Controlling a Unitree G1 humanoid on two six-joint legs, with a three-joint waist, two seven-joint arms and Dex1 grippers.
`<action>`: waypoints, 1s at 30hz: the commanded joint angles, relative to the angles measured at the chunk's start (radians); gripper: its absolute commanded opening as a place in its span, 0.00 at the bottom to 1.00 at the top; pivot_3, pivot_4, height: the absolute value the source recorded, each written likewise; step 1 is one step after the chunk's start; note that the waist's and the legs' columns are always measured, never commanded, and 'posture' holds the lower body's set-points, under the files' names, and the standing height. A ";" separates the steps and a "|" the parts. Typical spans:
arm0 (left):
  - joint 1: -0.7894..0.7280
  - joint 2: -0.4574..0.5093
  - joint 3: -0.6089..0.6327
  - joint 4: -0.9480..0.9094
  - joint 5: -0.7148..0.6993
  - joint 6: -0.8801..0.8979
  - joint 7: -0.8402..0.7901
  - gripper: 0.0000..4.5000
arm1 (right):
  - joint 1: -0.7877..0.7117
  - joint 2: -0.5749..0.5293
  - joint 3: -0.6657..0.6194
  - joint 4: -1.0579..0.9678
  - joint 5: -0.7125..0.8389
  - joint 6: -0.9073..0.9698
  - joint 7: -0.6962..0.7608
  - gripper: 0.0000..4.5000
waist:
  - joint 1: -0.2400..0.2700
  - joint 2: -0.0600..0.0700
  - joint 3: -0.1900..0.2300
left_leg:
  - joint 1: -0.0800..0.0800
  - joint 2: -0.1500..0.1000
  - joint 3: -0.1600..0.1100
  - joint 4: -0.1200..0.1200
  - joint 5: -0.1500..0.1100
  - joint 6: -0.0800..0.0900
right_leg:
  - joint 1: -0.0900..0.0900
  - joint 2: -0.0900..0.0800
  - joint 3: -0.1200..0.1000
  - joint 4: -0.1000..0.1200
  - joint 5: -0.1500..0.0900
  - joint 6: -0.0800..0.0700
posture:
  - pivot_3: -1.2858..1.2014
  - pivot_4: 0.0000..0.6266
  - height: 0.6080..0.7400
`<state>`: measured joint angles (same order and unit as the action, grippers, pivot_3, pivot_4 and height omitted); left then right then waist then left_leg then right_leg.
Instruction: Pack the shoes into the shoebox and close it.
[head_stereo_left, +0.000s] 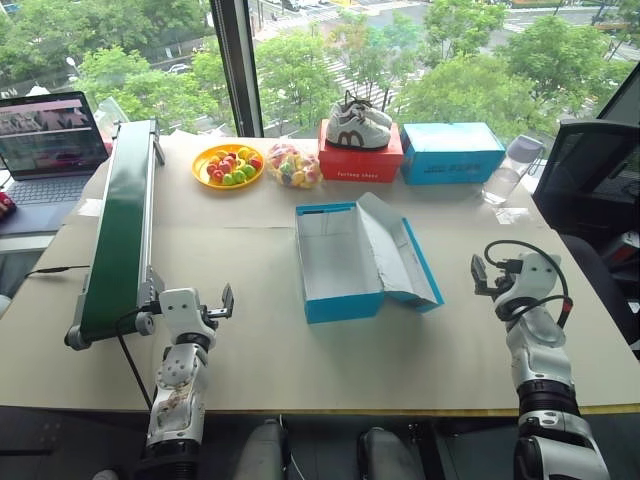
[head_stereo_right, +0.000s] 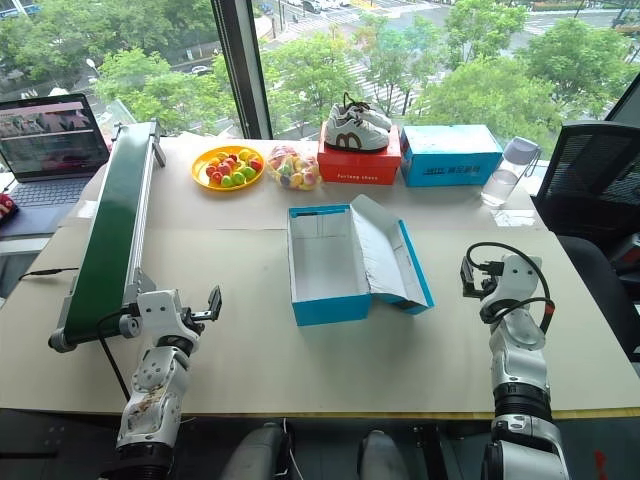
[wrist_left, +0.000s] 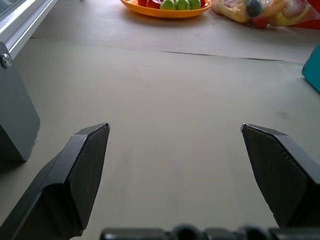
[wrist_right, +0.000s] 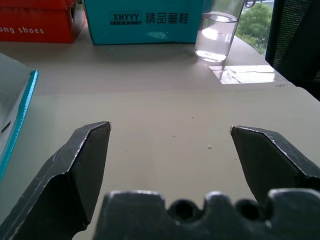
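Shoebox (head_stereo_left: 340, 262), bright blue with a white inside, sits open in the middle of the table (head_stereo_left: 300, 350), its lid (head_stereo_left: 400, 255) folded out to the right. Nothing lies in it. Left gripper (head_stereo_left: 218, 305) hovers near the table's near edge, just right of the green conveyor (head_stereo_left: 120, 230), fingers spread and empty. Right gripper (head_stereo_left: 485, 275) hangs to the right of the lid, likewise spread wide and holding nothing. Along the far edge stand a fruit plate (head_stereo_left: 228, 165), a red box (head_stereo_left: 360, 160) carrying white sneakers (head_stereo_left: 357, 125), and another blue box (head_stereo_left: 452, 152)
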<state>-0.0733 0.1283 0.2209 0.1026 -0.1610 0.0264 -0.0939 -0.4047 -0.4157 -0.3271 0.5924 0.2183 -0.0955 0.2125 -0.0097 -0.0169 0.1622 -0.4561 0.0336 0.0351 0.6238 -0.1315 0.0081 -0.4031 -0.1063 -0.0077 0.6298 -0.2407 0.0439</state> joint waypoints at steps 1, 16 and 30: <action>-0.023 0.031 -0.025 -0.043 0.024 -0.046 -0.029 1.00 | -0.023 0.011 -0.029 -0.095 0.043 -0.019 -0.004 1.00 | 0.000 0.000 0.000 | 0.000 0.000 0.000 0.000 0.000 0.000 | 0.000 0.000 0.000 0.000 0.000 0.000 | 0.52 0.24 1.00; -0.152 0.286 0.231 -0.137 -0.008 0.211 0.040 1.00 | -0.292 0.062 0.217 -0.732 0.587 0.633 0.317 1.00 | -0.009 0.000 0.001 | -0.001 0.005 0.002 -0.002 0.000 0.000 | -0.003 0.004 0.002 0.001 0.003 -0.003 | 0.52 0.24 1.00; -0.119 0.466 0.385 -0.064 -0.124 0.416 -0.054 1.00 | -0.242 0.016 0.609 -0.814 0.352 0.680 0.584 1.00 | 0.003 -0.006 0.001 | -0.002 0.010 0.005 -0.001 -0.006 -0.009 | -0.010 0.002 -0.003 0.000 0.003 -0.006 | 0.52 0.24 1.00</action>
<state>-0.1973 0.5717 0.6024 0.0321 -0.2810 0.4243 -0.1346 -0.6465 -0.3864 0.2485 -0.1897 0.6270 0.6250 0.7695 -0.0072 -0.0233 0.1628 -0.4588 0.0435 0.0411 0.6229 -0.1372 -0.0012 -0.4144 -0.1043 -0.0104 0.6296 -0.2378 0.0380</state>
